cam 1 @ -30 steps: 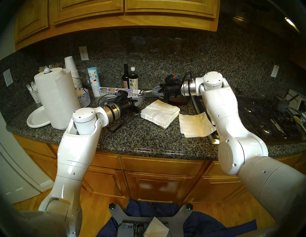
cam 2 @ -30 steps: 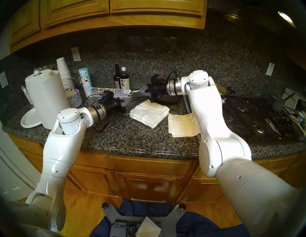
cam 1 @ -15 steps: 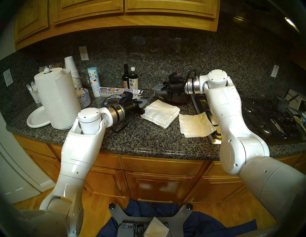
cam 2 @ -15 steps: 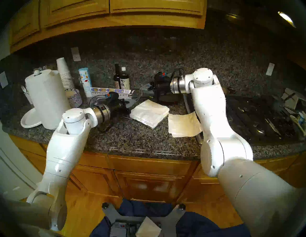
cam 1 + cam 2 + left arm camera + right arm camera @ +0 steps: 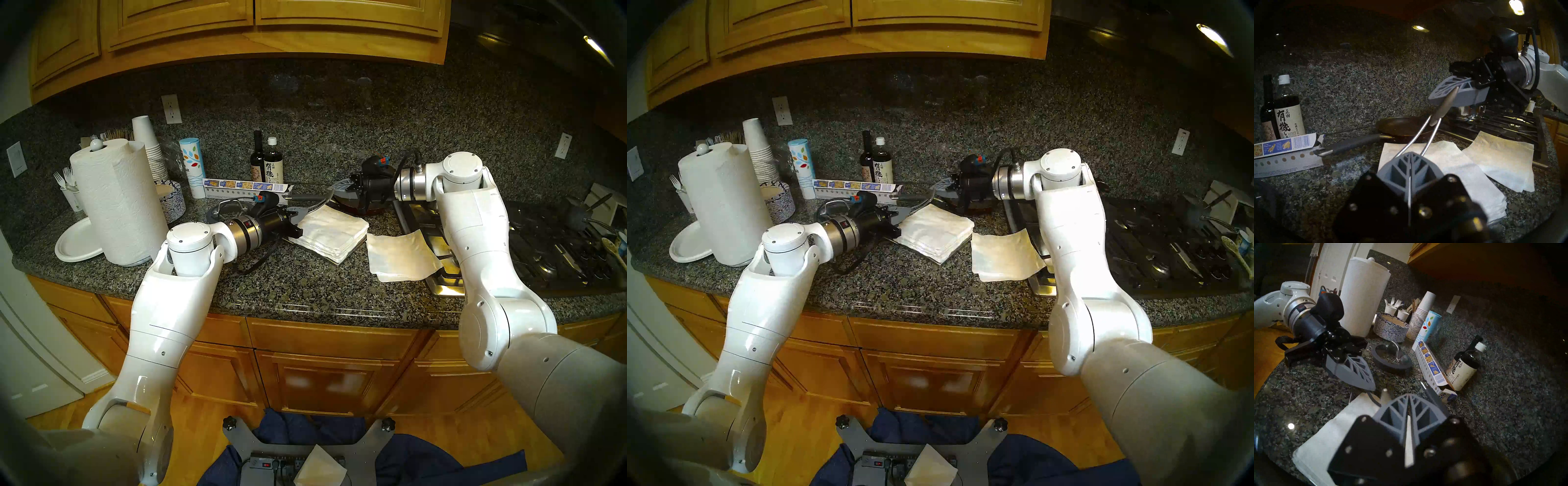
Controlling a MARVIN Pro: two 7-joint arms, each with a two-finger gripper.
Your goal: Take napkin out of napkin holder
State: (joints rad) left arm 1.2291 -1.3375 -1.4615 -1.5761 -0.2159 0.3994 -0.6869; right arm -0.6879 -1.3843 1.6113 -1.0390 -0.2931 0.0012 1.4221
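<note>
A thick stack of white napkins (image 5: 330,230) lies on the napkin holder's base plate (image 5: 353,250). The holder's wire arm (image 5: 1417,137) rises over the stack. Its pointed bar (image 5: 1442,106) leans against the outer face of my shut right gripper (image 5: 339,186), not pinched between the fingers. My left gripper (image 5: 300,214) is shut on nothing at the stack's left edge, and the wire arm comes up just behind its fingertips (image 5: 1398,162). A loose napkin (image 5: 400,254) lies flat on the counter right of the stack, partly over the stove's rim.
A dark frying pan (image 5: 1401,125) sits behind the stack under my right wrist, its handle pointing left. A cardboard box (image 5: 244,186), two bottles (image 5: 268,166), a pan lid (image 5: 227,207) and a paper towel roll (image 5: 115,203) stand left. The stove (image 5: 543,244) lies right.
Both arms moved right. The right gripper drew back toward the pan and the wire arm swung over the stack with it. The left gripper came up to the stack's left edge.
</note>
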